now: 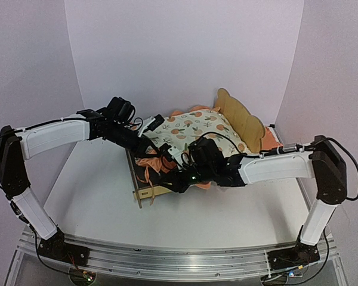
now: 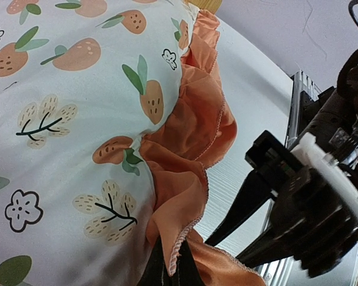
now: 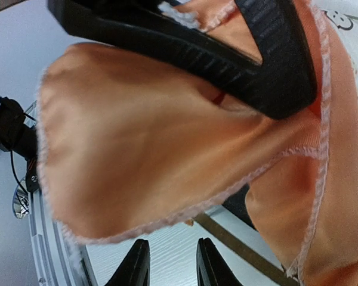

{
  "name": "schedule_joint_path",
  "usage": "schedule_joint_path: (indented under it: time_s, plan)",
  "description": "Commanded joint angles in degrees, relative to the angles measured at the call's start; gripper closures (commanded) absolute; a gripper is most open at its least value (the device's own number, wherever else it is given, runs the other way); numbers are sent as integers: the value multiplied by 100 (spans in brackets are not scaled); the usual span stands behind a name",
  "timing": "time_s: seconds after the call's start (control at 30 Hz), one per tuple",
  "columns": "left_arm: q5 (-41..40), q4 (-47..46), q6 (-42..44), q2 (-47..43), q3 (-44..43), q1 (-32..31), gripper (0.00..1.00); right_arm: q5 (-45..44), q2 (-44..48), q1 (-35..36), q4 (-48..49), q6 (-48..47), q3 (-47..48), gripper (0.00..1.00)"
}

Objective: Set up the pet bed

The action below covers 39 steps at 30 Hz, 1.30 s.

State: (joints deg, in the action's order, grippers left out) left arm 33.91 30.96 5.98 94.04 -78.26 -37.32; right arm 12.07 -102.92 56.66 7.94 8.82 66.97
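Observation:
The pet bed (image 1: 241, 117) stands mid-table, its plywood headboard at the back right and its foot rail (image 1: 144, 192) toward me. The orange-print mattress pad (image 1: 194, 128) lies bunched on it. My left gripper (image 1: 157, 155) is shut on the pad's orange ruffle (image 2: 179, 196) at the near left corner, fingers (image 2: 158, 275) pinching the hem. My right gripper (image 1: 176, 177) is just below it, open and empty (image 3: 170, 265), with the ruffle (image 3: 149, 137) hanging over its fingertips. The left gripper's black fingers (image 3: 227, 53) show at the top of the right wrist view.
An orange cushion (image 1: 270, 140) lies behind the headboard at the right. A plywood rail (image 3: 241, 248) crosses the white table (image 1: 89, 190) under the right fingers. The right arm (image 2: 313, 202) is close beside the left gripper. Purple walls enclose the back and sides.

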Motion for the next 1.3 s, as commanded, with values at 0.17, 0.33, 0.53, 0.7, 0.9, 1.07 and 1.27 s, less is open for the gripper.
schedule_joint_path:
  time_s: [0.17,0.33,0.53,0.7,0.9,1.07,1.27]
  plan:
    - [-62,-133,82,-230,25,41,100,390,-616,29,1287,-120,345,64]
    - [-19,-160,43,-211,30,41,100,514,-773,28,1487,11,398,61]
    - [-31,-167,69,-175,-34,41,100,435,-1072,25,1631,-61,566,61]
    - [-38,-161,83,-173,-26,41,100,427,-1236,25,1692,53,767,63]
    - [-67,-166,81,-202,-5,59,100,270,-1316,28,1839,306,777,92]
    - [-124,-159,130,-240,32,116,100,82,-857,21,1822,406,496,100]
    - [-116,-200,173,-230,65,172,100,-174,-165,70,1306,411,328,100]
